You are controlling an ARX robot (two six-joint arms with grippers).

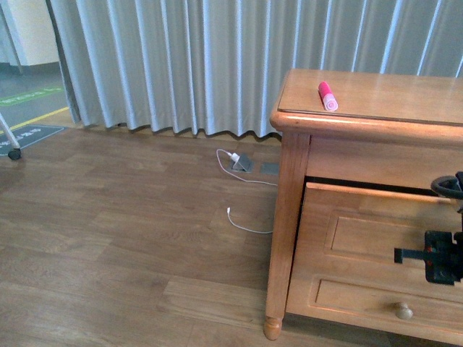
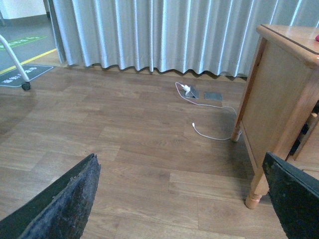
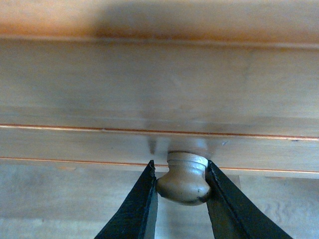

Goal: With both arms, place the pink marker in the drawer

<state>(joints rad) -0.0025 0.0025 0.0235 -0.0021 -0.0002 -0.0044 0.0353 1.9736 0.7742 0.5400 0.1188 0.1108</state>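
Note:
The pink marker lies on top of the wooden chest, near its left front corner. Below it the upper drawer stands pulled out a little, with a dark gap above its front. My right arm shows at the frame's right edge in front of that drawer. In the right wrist view my right gripper is shut on the drawer's round pale knob, one finger on each side. My left gripper hangs open over the floor left of the chest, its fingers wide apart and holding nothing.
A lower drawer front with its own knob sits beneath. A white cable and plug lie on the wooden floor by a floor socket. Grey curtains hang behind. The chest leg stands close to my left gripper.

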